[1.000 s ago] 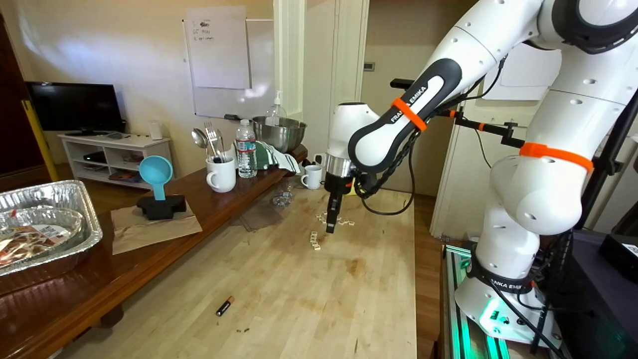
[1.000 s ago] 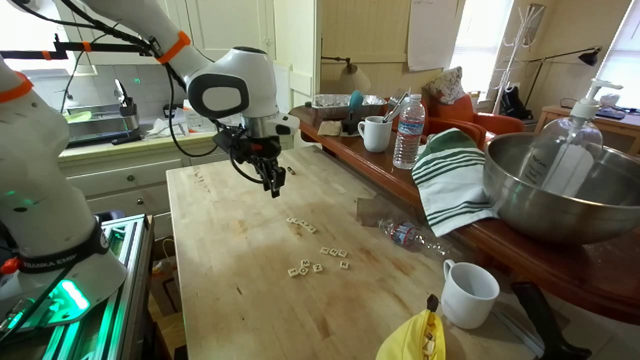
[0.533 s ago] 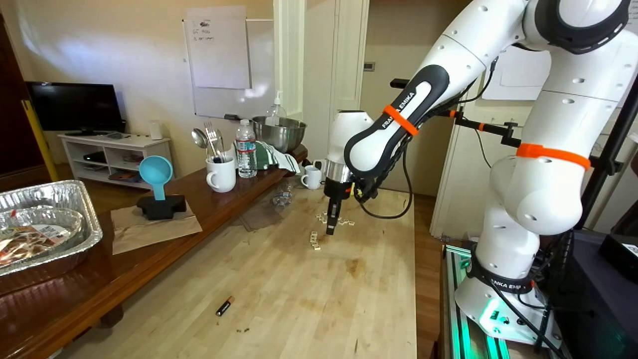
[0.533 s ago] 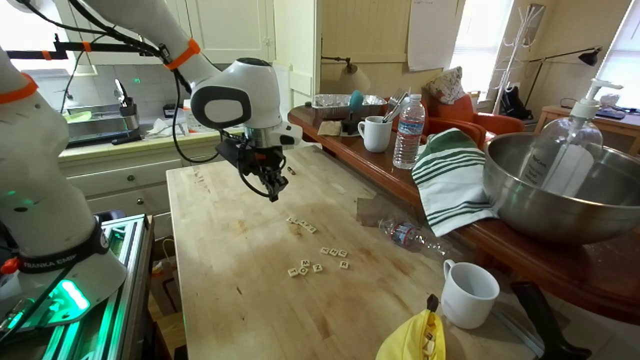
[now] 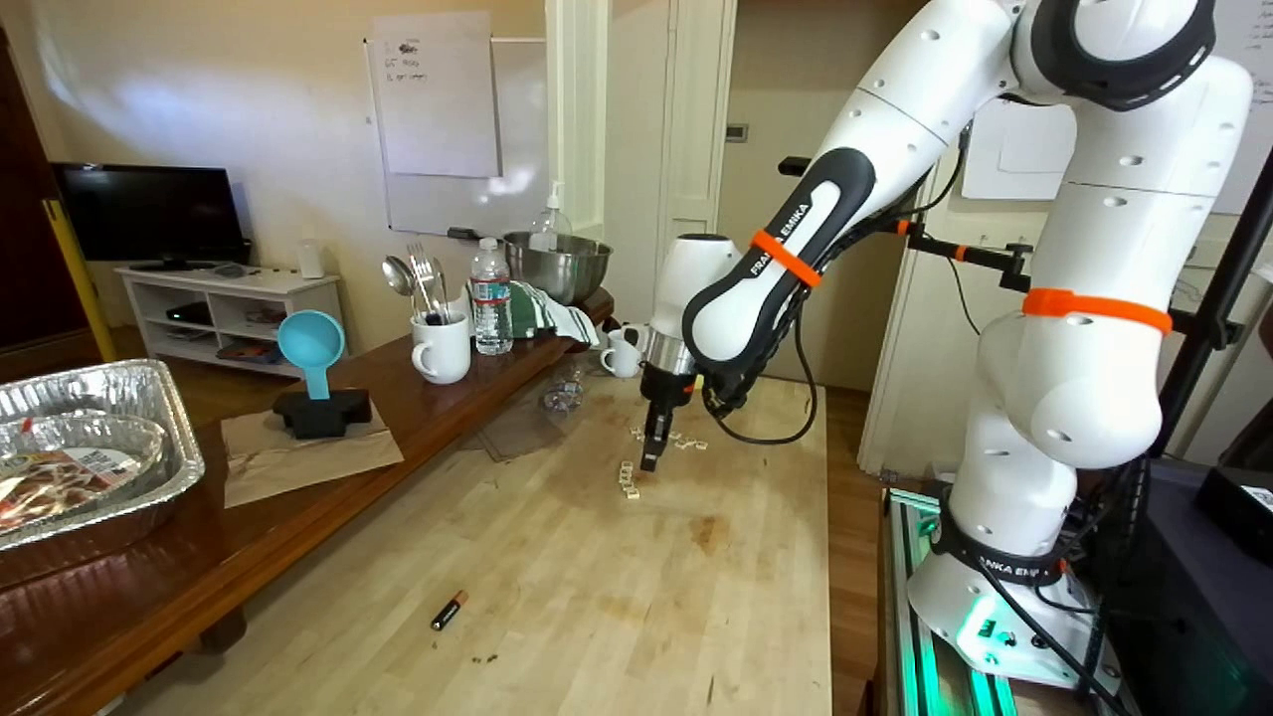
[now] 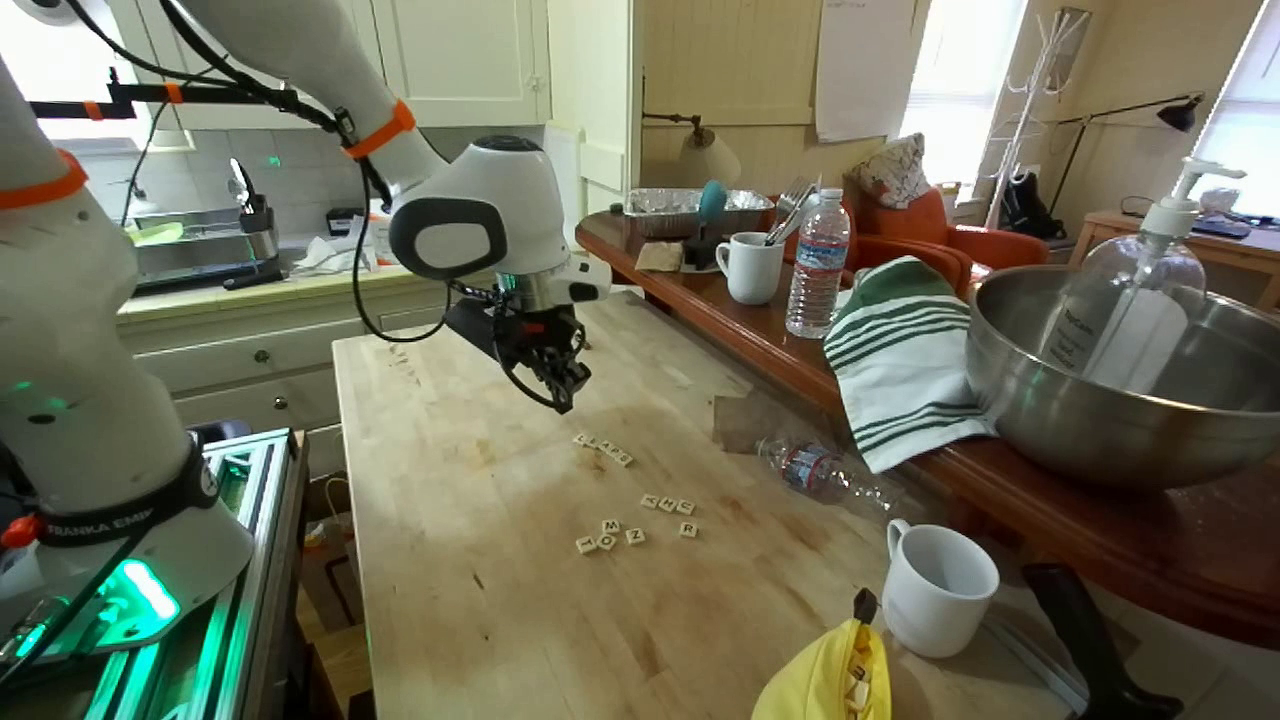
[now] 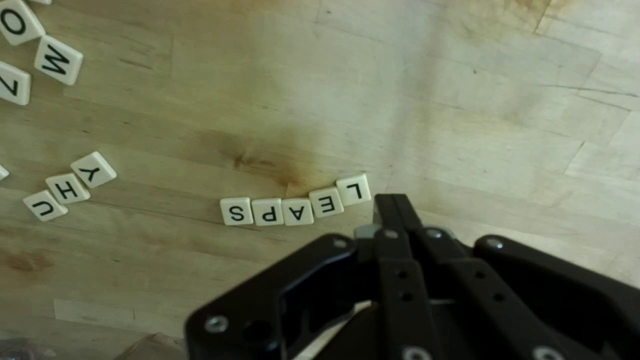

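My gripper (image 7: pixel 392 197) is shut with its black fingertips pressed together and nothing between them. It hangs above the wooden table, and it also shows in both exterior views (image 5: pixel 649 463) (image 6: pixel 563 405). A slightly bent row of letter tiles spelling LEAPS (image 7: pixel 297 211) lies beside the fingertips in the wrist view. The L tile (image 7: pixel 354 190) is nearest to them. The row also shows in both exterior views (image 5: pixel 627 480) (image 6: pixel 603 450). The tiles Y, H and U (image 7: pixel 68 188) lie farther left, with loose tiles such as O (image 7: pixel 19 22) and Z (image 7: pixel 12 84) above them.
A battery (image 5: pixel 449 611) lies on the table (image 5: pixel 736 597). A raised wooden ledge (image 6: pixel 690 290) holds a cutlery mug (image 5: pixel 442 350), water bottle (image 5: pixel 491 298), towel (image 6: pixel 900 370) and steel bowl (image 6: pixel 1120 430). A crushed bottle (image 6: pixel 810 468), white mug (image 6: pixel 938 590) and yellow pouch (image 6: pixel 825 675) are beside it.
The arm has come down and forward. The gripper sits a little lower and its fingers tilt more, with the tips closer to the LEAPS row. The tiles have not moved.
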Robot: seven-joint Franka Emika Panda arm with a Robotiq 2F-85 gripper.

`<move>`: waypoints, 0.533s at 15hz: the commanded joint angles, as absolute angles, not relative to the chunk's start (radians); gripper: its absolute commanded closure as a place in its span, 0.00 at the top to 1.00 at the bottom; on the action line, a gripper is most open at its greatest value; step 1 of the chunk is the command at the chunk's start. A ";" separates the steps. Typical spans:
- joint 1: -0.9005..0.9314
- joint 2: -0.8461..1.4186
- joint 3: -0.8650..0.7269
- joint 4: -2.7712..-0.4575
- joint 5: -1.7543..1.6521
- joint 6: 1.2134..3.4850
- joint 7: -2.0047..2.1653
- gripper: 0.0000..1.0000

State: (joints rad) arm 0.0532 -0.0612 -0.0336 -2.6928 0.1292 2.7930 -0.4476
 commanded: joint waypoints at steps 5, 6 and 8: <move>0.040 0.059 -0.013 -2.678 0.192 2.945 -0.544 0.00; 0.035 0.070 -0.004 -2.676 0.200 2.952 -0.551 0.00; 0.050 0.089 -0.011 -2.674 0.234 2.964 -0.583 0.00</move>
